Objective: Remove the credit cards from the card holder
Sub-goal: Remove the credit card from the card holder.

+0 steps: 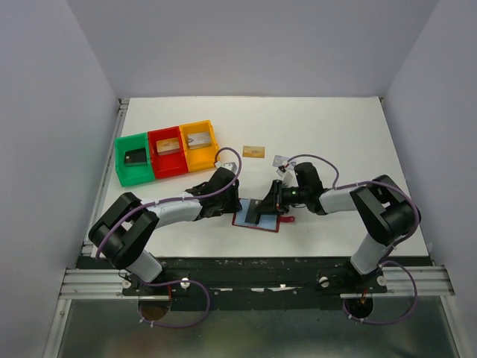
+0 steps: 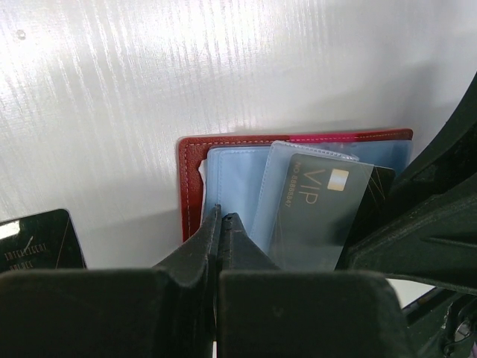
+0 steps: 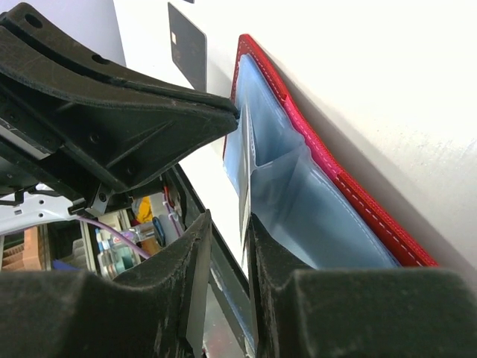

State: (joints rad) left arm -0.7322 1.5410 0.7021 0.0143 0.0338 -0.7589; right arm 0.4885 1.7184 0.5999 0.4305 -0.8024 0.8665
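Top external view: far left, the green tray [image 1: 134,177], red tray [image 1: 170,171] and yellow tray [image 1: 202,161] stand in a row, well apart from the action.

Moving in, here's the left hand [image 2: 221,224]. Its jaws are pinched fully together and the tips sit on the left part of the card holder [image 2: 192,179], right at the edge of a light blue pocket. The holder lies open on the bench [image 1: 335,127], near the front edge and between the two hands.

From the left wrist, a black card [image 2: 37,242] lies loose on the bench just left of the holder. A dark VIP card [image 2: 328,205] sits tilted inside a clear sleeve [image 2: 279,171] across the blue pockets.

Now the right hand [image 3: 227,239]. The jaws are a little apart, straddling a thin leaf that stands up from the holder's pockets. There's a gap on one side, so it isn't clamped. Card or sleeve, I can't tell.

Further back, a gold card [image 1: 254,151] and to its right a silver card [image 1: 281,159] lie flat, apart from the holder.
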